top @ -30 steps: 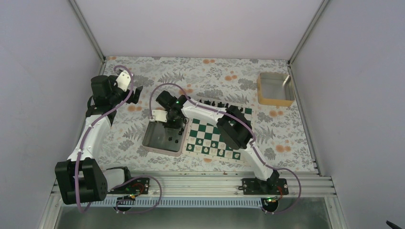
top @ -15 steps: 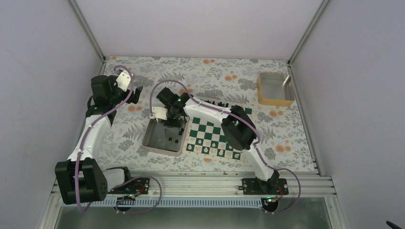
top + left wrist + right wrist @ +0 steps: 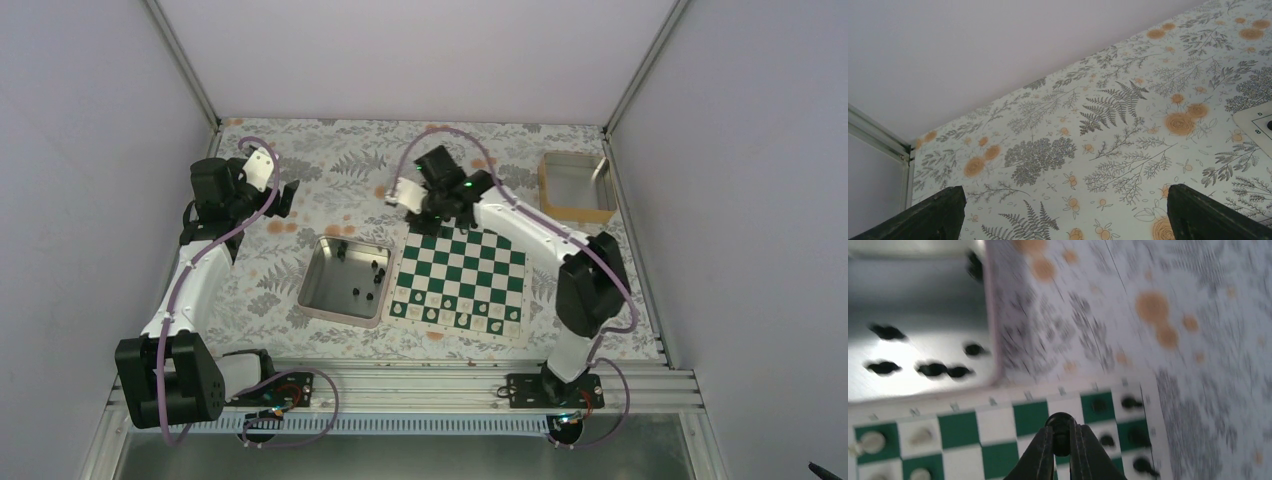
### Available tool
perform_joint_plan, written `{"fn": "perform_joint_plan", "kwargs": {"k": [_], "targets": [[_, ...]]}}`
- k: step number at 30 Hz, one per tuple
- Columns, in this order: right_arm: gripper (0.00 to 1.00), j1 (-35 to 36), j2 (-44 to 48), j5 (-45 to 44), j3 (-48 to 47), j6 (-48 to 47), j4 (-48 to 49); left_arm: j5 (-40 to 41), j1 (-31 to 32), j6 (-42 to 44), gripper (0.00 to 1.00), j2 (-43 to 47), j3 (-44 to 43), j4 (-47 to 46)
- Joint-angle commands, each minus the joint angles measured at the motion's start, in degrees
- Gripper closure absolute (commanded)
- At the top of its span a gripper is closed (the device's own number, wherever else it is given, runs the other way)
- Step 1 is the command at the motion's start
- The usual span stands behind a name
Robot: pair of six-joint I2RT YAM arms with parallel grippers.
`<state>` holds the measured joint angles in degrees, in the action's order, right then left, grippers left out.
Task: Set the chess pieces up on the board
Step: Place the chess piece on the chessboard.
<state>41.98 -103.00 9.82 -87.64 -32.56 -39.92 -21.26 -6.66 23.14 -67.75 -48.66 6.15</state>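
Away from the tray (image 3: 330, 285), the right gripper (image 3: 1060, 434) is now hanging over the board's (image 3: 470, 270) far edge, pinching one black chess piece (image 3: 1060, 421). It should be lowering straight onto an empty square.

The tray (image 3: 330, 285) is bare metal, shiny enough to throw glare around the dull black chess pieces (image 3: 377, 268) in it. The board (image 3: 460, 270) looks smooth and matt. The bench (image 3: 330, 170) wears a matt, floral-printed covering.
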Motion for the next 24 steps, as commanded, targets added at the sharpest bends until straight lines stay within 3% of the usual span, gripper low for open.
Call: {"fn": "perform_joint_plan", "kwargs": {"k": [1,10,24], "targets": [[0.93,-6.26,5.29,0.43,8.87,2.07,2.58,-0.23,-0.38,0.07,0.00,-0.05,-0.54,-0.57],[0.93,-15.31,6.70,2.49,18.72,0.81,6.64,-0.02,-0.38,0.07,0.00,-0.46,-0.47,-0.51],[0.92,-19.45,0.28,2.92,19.22,-0.83,9.43,0.42,-0.38,0.07,0.00,-0.63,-0.38,-0.53]]}}
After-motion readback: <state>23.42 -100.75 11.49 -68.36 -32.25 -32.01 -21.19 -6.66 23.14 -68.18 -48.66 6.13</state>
